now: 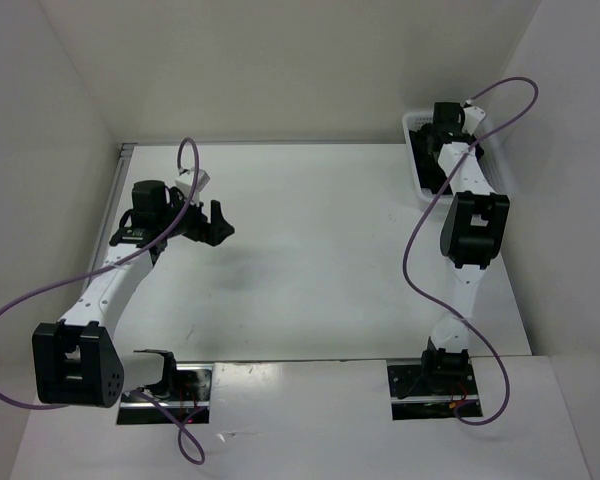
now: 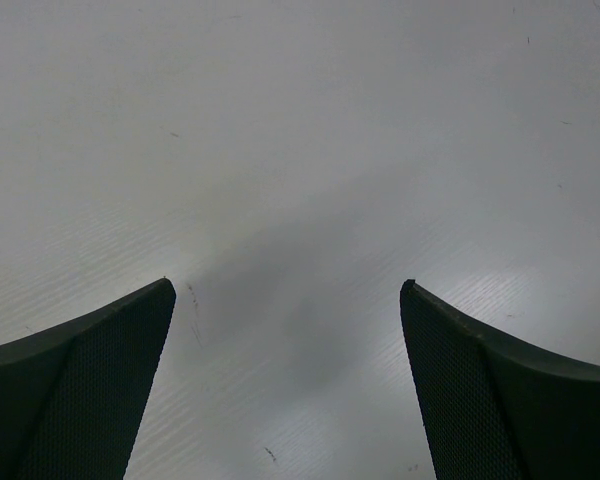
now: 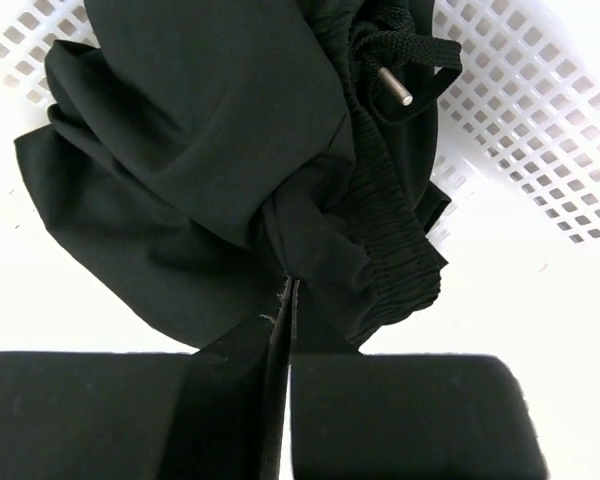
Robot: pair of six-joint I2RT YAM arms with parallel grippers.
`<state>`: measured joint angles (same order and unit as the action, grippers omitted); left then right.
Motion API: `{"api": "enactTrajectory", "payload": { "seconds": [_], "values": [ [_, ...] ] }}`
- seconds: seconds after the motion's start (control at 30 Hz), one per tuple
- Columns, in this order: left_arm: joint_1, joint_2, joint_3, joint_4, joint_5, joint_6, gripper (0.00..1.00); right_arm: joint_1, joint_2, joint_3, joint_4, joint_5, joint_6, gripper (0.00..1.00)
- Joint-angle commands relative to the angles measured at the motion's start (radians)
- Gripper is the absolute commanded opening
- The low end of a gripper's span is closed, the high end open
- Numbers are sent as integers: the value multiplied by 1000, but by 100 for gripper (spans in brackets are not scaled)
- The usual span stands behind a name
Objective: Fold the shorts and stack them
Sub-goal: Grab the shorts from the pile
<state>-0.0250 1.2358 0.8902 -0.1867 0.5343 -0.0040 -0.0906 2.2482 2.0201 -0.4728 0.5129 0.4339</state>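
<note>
The black soft fabric shorts (image 3: 210, 150) lie bunched in a loose heap inside the white plastic mesh basket (image 3: 520, 130). Their ribbed elastic waistband (image 3: 390, 240) is crumpled toward one side of the basket, and a black drawstring with a metal tip (image 3: 395, 88) is coiled above it. The cloth looks light, limp and a little slick, so it should drape and sag from any single hold. The thicker waistband seems the firmest place to grip, ideally at two spaced points once the shorts are out. The right gripper (image 3: 288, 285) reaches down into the basket with its fingers pressed together on a gathered fold of the shorts just beside the waistband. The thin pinch could slip under drag. Well apart from the basket, across the white table (image 1: 310, 250), the left gripper (image 2: 288, 290) hovers with its fingers spread wide and holds nothing.
</note>
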Motion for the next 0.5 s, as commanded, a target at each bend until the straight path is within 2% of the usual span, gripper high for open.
{"api": "enactTrajectory", "payload": {
  "seconds": [0.0, 0.03, 0.07, 0.1, 0.13, 0.17, 0.23, 0.3, 0.33, 0.4, 0.47],
  "values": [
    [2, 5, 4, 32, 18, 4, 100, -11, 5, -9, 30, -1, 11, 0],
    [2, 5, 4, 32, 18, 4, 100, -11, -4, -9, 30, -1, 11, 0],
    [2, 5, 4, 32, 18, 4, 100, -11, -4, -18, 30, -1, 11, 20],
    [2, -4, 4, 32, 18, 4, 100, -11, -4, -18, 30, -1, 22, 34],
    [2, -4, 4, 32, 18, 4, 100, -11, -13, -29, 30, -11, 22, 31],
    [2, -13, -8, 32, 18, 4, 100, -11, -13, -29, 20, -20, 13, 20],
    [2, -13, -20, 41, 18, 4, 100, -11, -13, -29, 20, -31, 12, 20],
    [2, -22, -20, 41, 18, 4, 100, -11, -13, -29, 34, -31, 0, 57],
    [2, -32, -30, 41, 18, 4, 100, -11, -4, -29, 34, -31, -10, 69],
    [2, -32, -30, 41, 18, 4, 100, -11, 5, -29, 34, -42, -21, 71],
    [2, -32, -20, 41, 18, 4, 100, -11, 5, -40, 34, -59, -21, 61]
  ]
}}
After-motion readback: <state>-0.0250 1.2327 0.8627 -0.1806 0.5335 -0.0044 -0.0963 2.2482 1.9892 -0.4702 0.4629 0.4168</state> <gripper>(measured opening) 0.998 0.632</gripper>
